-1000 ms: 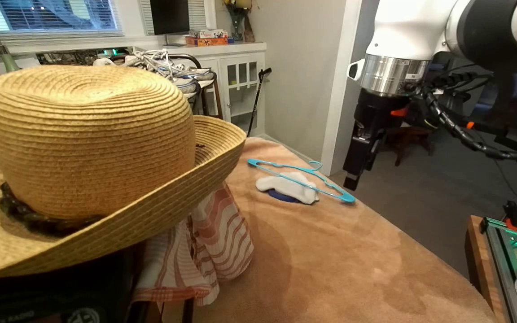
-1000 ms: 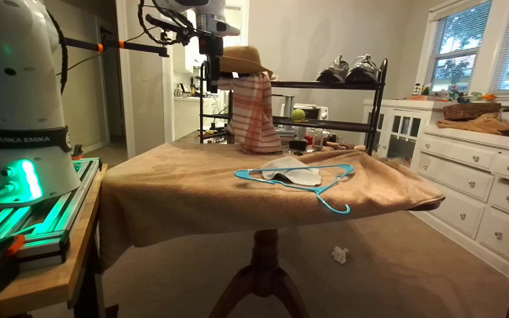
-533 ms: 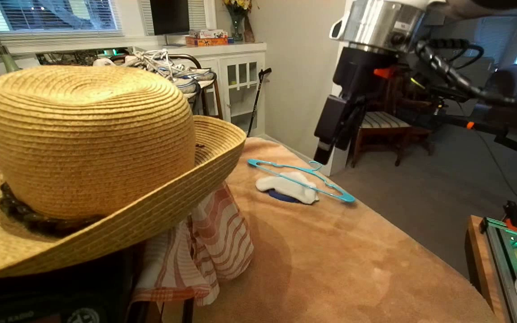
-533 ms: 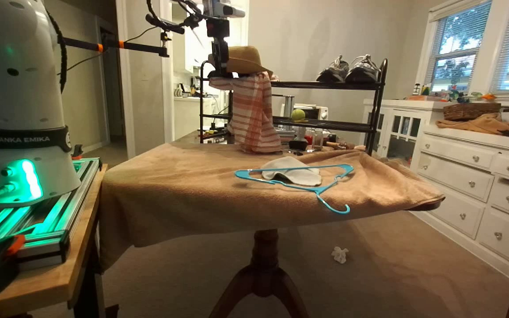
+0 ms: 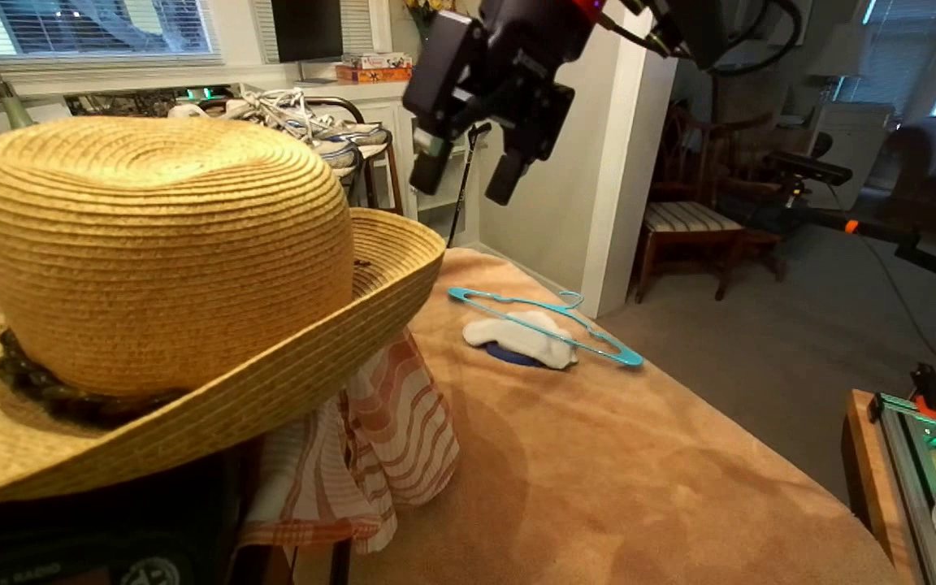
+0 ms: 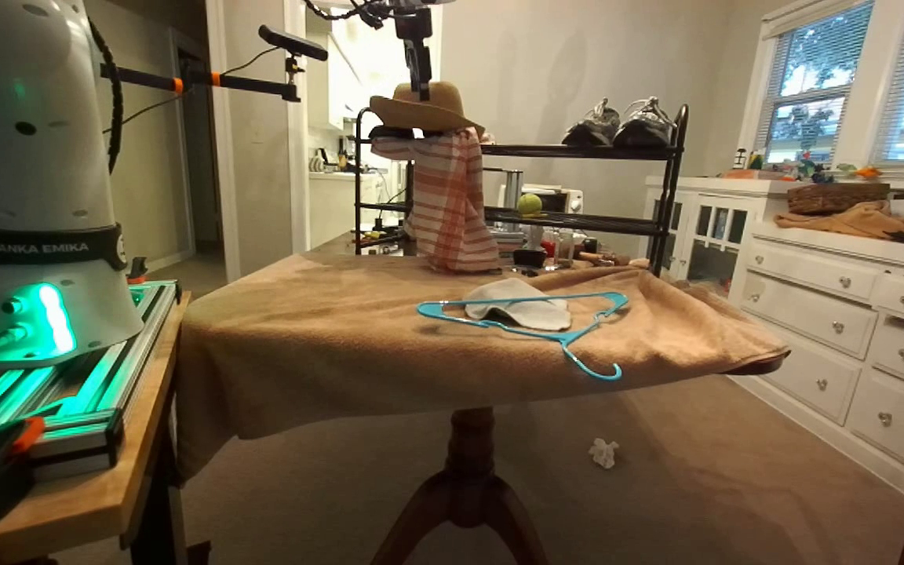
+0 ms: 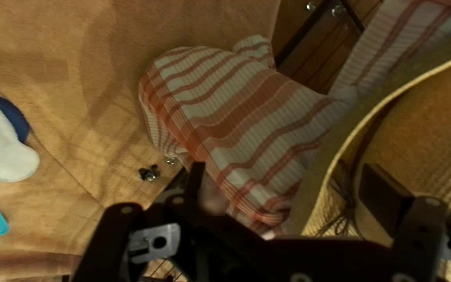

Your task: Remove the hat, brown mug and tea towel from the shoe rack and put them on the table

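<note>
Jaws wide, seemingly clear of hat [image 5: 179, 292]

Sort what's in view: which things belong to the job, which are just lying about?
Job:
hat, up on the shoe rack
tea towel, hanging from the rack
cloth-covered table, the destination
brown mug: can't make it out in any view

Just lying about:
blue hanger
white cloth, partly under the hanger
shoes
yellow-green ball
crumpled white scrap
</note>
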